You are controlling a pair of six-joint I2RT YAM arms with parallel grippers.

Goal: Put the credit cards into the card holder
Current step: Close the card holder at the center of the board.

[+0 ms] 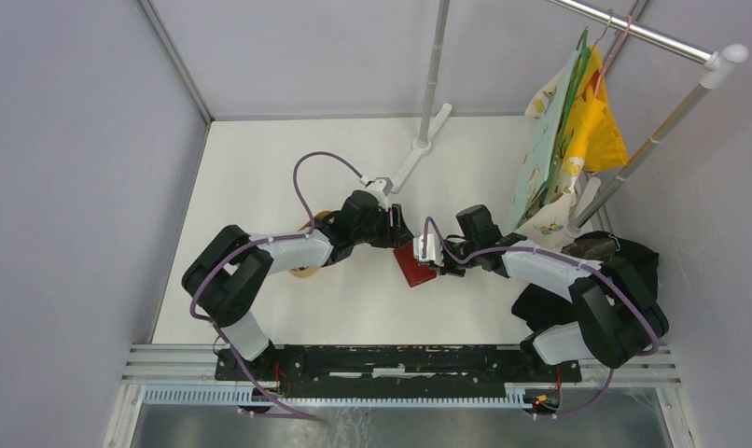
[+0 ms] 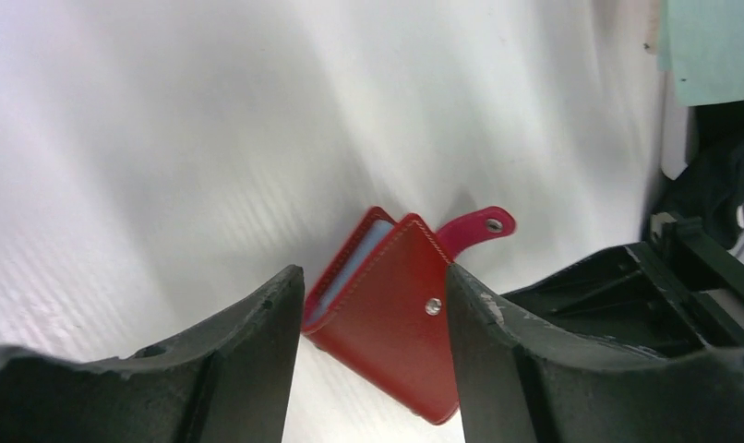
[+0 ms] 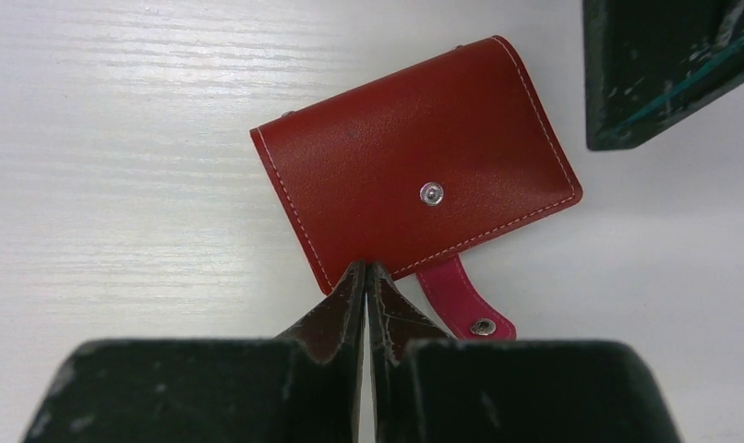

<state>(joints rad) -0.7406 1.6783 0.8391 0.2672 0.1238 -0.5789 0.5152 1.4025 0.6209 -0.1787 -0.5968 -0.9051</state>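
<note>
Top external view: both arms reach in from the near edge, elbows bent outward and forearms angled toward each other, so the two grippers meet over the middle of the white table (image 1: 288,177). The left arm (image 1: 288,252) runs right and slightly away from its base. Its left gripper (image 1: 392,230) tips down just behind the card holder (image 1: 413,268). The right arm (image 1: 550,266) sweeps left, and its right gripper (image 1: 436,254) sits at the card holder's right edge. A round tan object (image 1: 306,272) shows partly under the left forearm. Bright cloths (image 1: 577,131) hang on a rail at the far right.

Left wrist view: the left gripper (image 2: 374,277) has its jaws well apart, and the red card holder (image 2: 391,318) lies on the table in the gap between them. I cannot tell whether either finger touches it. The cover is lifted a little, showing pale pocket panels inside, and the snap tab (image 2: 476,228) sticks out unfastened.

Right wrist view: the right gripper (image 3: 365,269) has its jaws pressed together, with the fingertips meeting right at the near stitched edge of the card holder (image 3: 414,157), beside the loose snap tab (image 3: 462,300). Whether they pinch that edge cannot be told.
</note>
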